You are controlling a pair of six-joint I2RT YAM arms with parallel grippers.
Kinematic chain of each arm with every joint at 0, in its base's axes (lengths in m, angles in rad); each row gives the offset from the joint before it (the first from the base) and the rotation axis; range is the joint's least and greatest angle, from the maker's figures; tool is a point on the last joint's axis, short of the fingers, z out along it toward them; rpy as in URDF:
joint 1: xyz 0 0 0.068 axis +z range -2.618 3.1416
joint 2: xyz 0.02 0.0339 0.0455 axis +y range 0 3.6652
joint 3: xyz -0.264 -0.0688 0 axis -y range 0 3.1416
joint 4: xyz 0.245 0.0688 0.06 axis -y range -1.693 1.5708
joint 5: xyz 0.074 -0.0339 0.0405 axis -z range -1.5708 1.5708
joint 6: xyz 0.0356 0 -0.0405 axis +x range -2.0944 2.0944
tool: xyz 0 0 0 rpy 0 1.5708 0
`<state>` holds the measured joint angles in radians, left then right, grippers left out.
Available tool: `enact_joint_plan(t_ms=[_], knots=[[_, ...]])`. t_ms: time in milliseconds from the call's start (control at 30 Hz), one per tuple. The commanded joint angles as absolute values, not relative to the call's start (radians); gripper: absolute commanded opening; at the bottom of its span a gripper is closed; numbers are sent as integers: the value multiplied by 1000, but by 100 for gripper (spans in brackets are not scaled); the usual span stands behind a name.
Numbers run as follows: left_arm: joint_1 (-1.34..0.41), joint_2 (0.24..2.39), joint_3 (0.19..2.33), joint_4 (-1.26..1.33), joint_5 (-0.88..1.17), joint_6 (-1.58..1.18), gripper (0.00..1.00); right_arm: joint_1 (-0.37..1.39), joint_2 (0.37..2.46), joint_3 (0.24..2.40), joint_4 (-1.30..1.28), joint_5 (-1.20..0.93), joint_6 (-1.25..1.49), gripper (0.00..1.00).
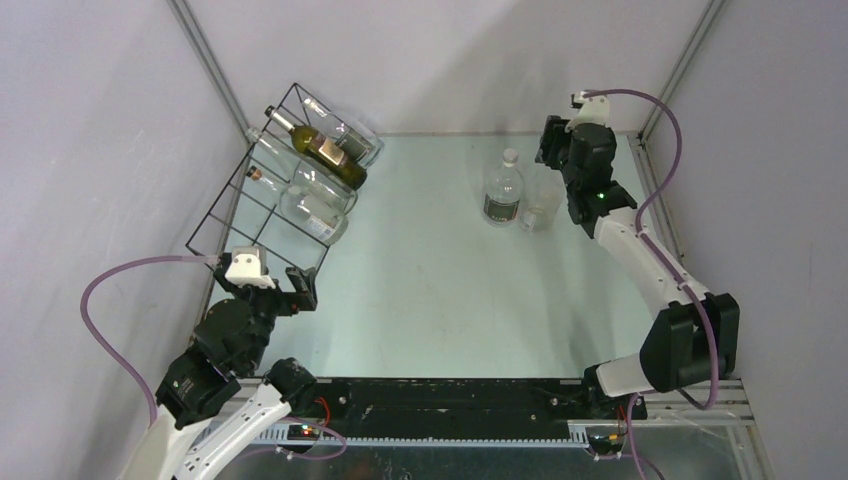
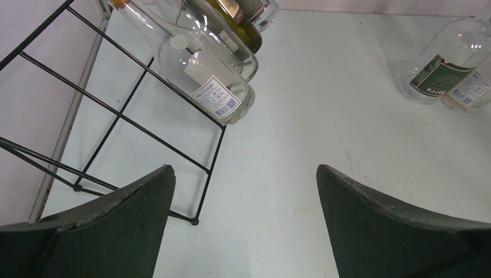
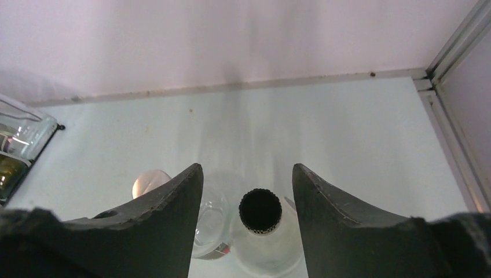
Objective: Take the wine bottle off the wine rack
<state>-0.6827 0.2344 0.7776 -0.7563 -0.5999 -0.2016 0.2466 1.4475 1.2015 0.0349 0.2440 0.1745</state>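
The black wire wine rack (image 1: 262,205) stands at the far left and holds several bottles lying on it. A dark green wine bottle (image 1: 325,150) with a gold label lies across its upper part, among clear bottles (image 1: 315,205). My left gripper (image 1: 296,288) is open and empty by the rack's near corner. In the left wrist view the gripper (image 2: 244,174) faces bare table beside the rack (image 2: 116,113); a clear labelled bottle (image 2: 208,81) and the green bottle (image 2: 243,32) lie beyond. My right gripper (image 1: 556,172) is open over a standing clear bottle (image 1: 540,205). Its black cap (image 3: 260,211) shows between the right gripper's (image 3: 248,168) fingers, untouched.
A second clear bottle (image 1: 503,188) with a white cap stands left of the black-capped one; it also shows in the right wrist view (image 3: 151,182). Both show at the left wrist view's right edge (image 2: 440,75). Grey walls and metal posts (image 1: 210,70) enclose the table.
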Motion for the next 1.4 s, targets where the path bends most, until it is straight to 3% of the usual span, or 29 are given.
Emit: enact_joint_plan(t_ms=[0, 167, 400, 733, 1000, 1167, 1367], knots=[[-678, 244, 766, -727, -622, -189, 100, 248, 1357, 1239, 88, 280, 142, 62], [-678, 246, 766, -726, -622, -192, 100, 248, 1214, 1239, 33, 314, 137, 63], [-677, 292, 779, -734, -655, -219, 100, 248, 1024, 1240, -306, 244, 266, 64], [-658, 553, 907, -711, -644, -341, 100, 264, 875, 1176, -751, 17, 368, 72], [-402, 734, 987, -627, -433, -367, 100, 265, 723, 1017, -833, 97, 475, 82], [-133, 830, 1058, -613, -268, -413, 100, 260, 689, 994, -876, 188, 562, 86], [53, 914, 1129, -569, -142, -453, 100, 242, 684, 994, -876, 87, 565, 93]])
